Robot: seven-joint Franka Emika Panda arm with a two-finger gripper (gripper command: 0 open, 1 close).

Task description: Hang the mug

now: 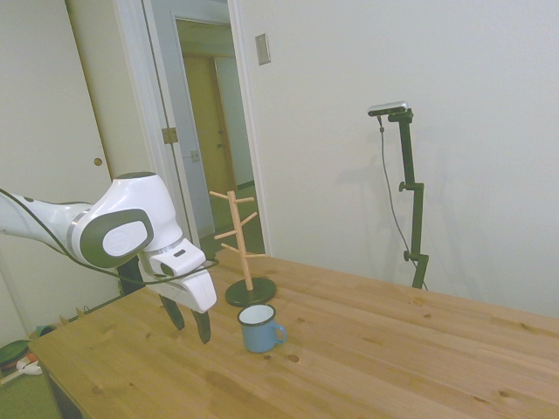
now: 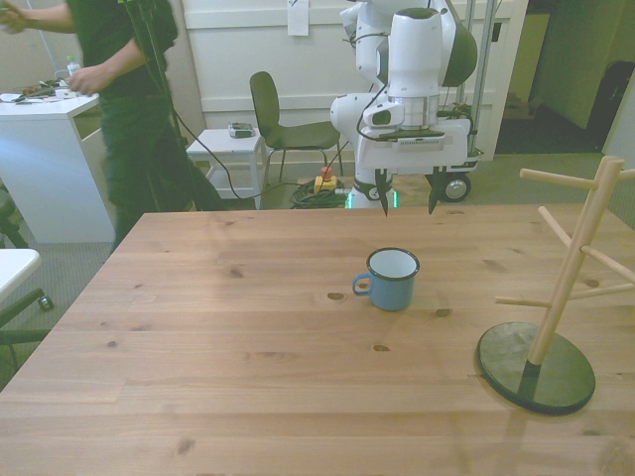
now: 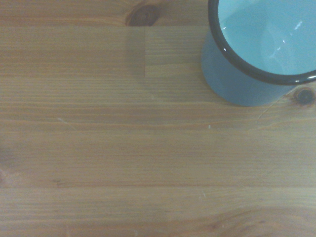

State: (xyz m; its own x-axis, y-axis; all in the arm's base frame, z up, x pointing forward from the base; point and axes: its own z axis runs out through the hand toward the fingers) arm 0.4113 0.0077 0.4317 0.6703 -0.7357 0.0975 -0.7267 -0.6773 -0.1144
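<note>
The light-blue mug (image 2: 393, 279) with a dark rim stands upright on the wooden table, its loop handle toward the front view's left. From the side the mug (image 1: 260, 328) sits just in front of the wooden mug tree (image 1: 244, 253). The mug tree (image 2: 563, 288) rises from a dark round base at the front view's right. My gripper (image 2: 408, 201) hangs open above the table, behind the mug and apart from it, holding nothing. My gripper (image 1: 190, 319) is to the left of the mug in the side view. The wrist view catches the mug (image 3: 256, 54) from above.
A person (image 2: 129, 109) stands beyond the table at the front view's left, beside a white desk (image 2: 45, 149). A chair (image 2: 283, 124) and a small white stand (image 2: 230, 144) are behind the table. Bare tabletop (image 2: 248, 337) stretches around the mug.
</note>
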